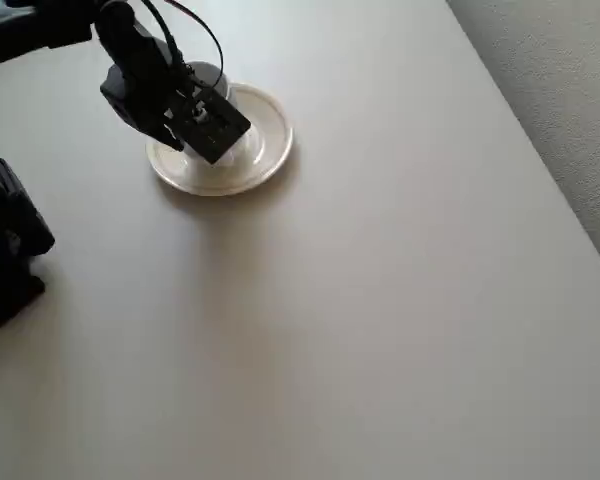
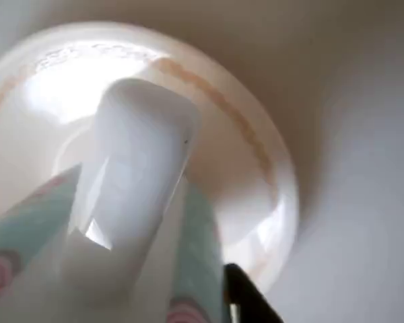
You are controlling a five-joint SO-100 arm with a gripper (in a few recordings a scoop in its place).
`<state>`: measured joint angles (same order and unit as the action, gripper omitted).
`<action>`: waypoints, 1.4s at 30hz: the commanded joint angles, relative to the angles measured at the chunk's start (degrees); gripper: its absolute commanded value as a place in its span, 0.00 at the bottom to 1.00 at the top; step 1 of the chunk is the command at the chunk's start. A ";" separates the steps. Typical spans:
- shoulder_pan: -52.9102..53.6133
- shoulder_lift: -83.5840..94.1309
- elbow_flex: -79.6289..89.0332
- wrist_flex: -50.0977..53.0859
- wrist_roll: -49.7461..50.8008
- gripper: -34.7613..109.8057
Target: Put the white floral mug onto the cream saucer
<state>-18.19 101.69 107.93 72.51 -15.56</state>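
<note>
The cream saucer (image 1: 268,140) lies at the upper left of the table in the overhead view. My black gripper (image 1: 208,128) hangs over its left half and hides most of the white floral mug (image 1: 211,74), whose rim peeks out behind the wrist. In the wrist view the mug's white loop handle (image 2: 141,168) stands right in front of the lens, with blue-green and pink marks on the mug's side. The saucer (image 2: 256,168) spreads beneath it. One black finger (image 2: 246,296) shows beside the mug. The gripper looks shut on the mug. I cannot tell whether the mug touches the saucer.
The arm's black base (image 1: 10,250) stands at the left edge. The pale table (image 1: 380,300) stretches wide to the right and front of the saucer. Its right edge runs diagonally, with grey carpet (image 1: 560,80) beyond.
</note>
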 commanded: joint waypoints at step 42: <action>34.98 41.13 1.23 14.85 -3.43 0.23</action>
<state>9.58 124.98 86.13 98.96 -20.57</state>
